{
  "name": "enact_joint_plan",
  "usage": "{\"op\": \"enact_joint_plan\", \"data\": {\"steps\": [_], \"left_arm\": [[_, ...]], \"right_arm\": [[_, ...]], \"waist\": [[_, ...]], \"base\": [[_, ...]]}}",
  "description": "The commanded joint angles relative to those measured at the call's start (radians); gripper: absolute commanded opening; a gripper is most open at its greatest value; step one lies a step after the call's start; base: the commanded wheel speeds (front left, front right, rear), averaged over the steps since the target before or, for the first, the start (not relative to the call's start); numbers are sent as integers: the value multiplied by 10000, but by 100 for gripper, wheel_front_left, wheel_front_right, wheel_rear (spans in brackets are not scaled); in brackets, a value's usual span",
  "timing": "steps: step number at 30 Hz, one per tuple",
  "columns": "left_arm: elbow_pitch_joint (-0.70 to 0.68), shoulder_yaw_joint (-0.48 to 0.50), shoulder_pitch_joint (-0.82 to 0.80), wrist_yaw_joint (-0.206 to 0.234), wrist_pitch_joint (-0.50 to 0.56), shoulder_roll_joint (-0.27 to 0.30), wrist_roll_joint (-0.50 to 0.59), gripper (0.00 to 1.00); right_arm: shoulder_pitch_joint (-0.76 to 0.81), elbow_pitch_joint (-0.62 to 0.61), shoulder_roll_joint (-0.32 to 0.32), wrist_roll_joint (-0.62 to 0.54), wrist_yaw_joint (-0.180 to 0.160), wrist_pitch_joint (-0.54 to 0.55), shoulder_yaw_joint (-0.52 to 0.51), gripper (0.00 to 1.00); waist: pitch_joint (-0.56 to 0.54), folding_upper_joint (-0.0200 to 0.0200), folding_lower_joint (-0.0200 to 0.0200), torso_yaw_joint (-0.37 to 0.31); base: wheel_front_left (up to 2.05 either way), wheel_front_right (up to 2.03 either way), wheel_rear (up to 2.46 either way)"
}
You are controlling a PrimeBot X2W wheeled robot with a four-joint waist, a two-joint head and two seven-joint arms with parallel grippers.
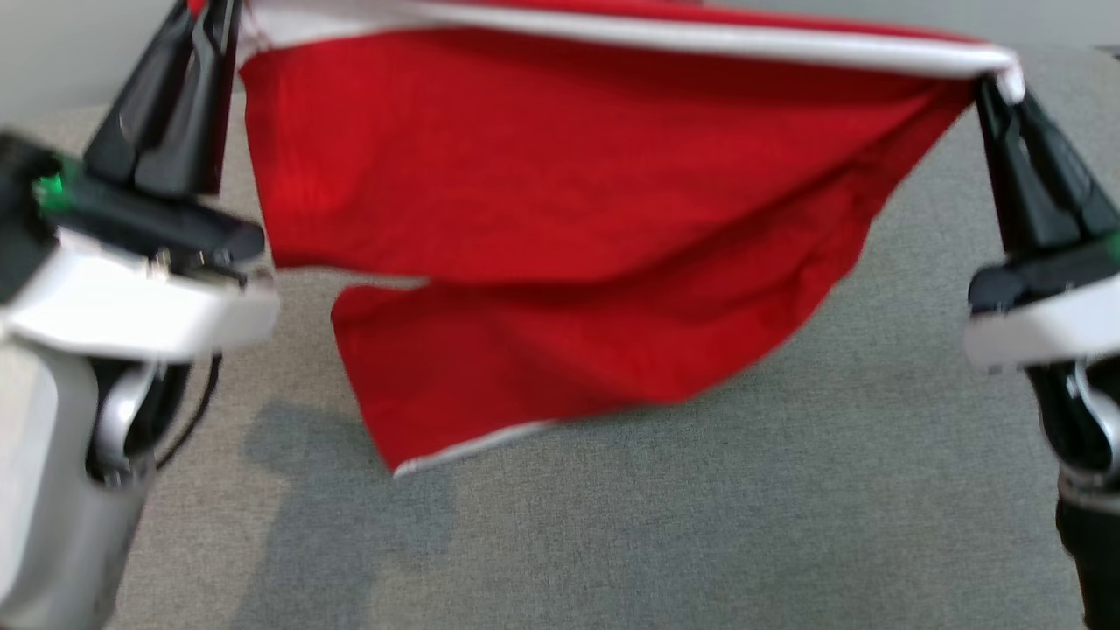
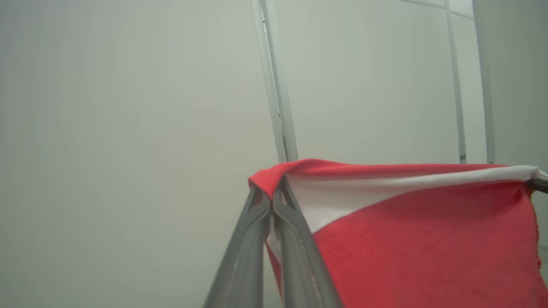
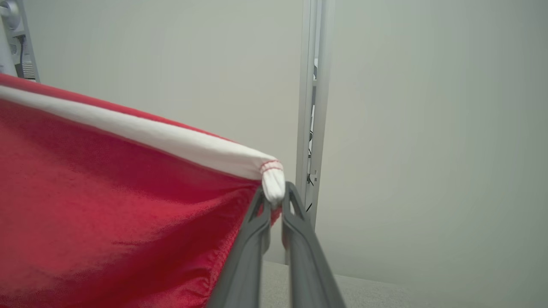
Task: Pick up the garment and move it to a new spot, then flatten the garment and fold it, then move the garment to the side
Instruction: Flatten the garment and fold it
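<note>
Transfer step judged in hand: left tool (image 2: 273,192) and right tool (image 3: 276,197) each clamped on a top corner of the garment (image 1: 569,192), which hangs stretched between them above the desk (image 1: 787,490); next move calls for lowering it flat.

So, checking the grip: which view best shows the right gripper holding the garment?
Right wrist view: close up, the right gripper pinches the garment at its white corner. Head view shows it blurred; left wrist view, barely.

Garment (image 1: 560,201): red cloth, white band (image 1: 700,39) along the top edge. Hangs stretched in the air from its two upper corners. Lower part drapes in loose folds, with a white-hemmed corner lowest.
</note>
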Motion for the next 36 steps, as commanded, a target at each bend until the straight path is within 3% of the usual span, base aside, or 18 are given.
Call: {"op": "enact_joint_plan", "data": {"steps": [1, 6, 11, 23, 29, 36], "left_arm": [[555, -18, -663, -201, 13, -51, -142, 0], [2960, -348, -3053, -889, 69, -305, -112, 0], [5741, -634, -5469, -1302, -77, -653, -18, 0], [10846, -1029, -8238, -1579, -1073, -1206, 58, 0], [11978, -1228, -8051, -1705, -1788, -1701, -236, 0], [11749, -1280, -6021, -1734, -2500, -1946, -641, 0]], "right_arm": [[-589, 519, -99, 229, -9, -187, 44, 0], [-2944, 2596, -311, 584, -7, -736, 482, 0], [-5419, 4970, -267, 925, -12, -1446, 964, 0], [-8886, 9818, 435, 1608, -31, -2943, 1808, 0], [-8873, 10794, 448, 2087, -29, -3194, 2820, 0], [-6754, 9943, -14, 3271, -28, -3428, 4219, 0]], "waist": [[293, 0, 0, 12], [933, 0, 0, 73], [1377, 0, 0, 56], [1504, 0, 0, -163], [1782, 0, 0, -52], [1740, 0, 0, 101]], "base": [[0, 0, 0], [0, 0, 0], [0, 0, 0], [0, 0, 0], [0, 0, 0], [0, 0, 0]]}}
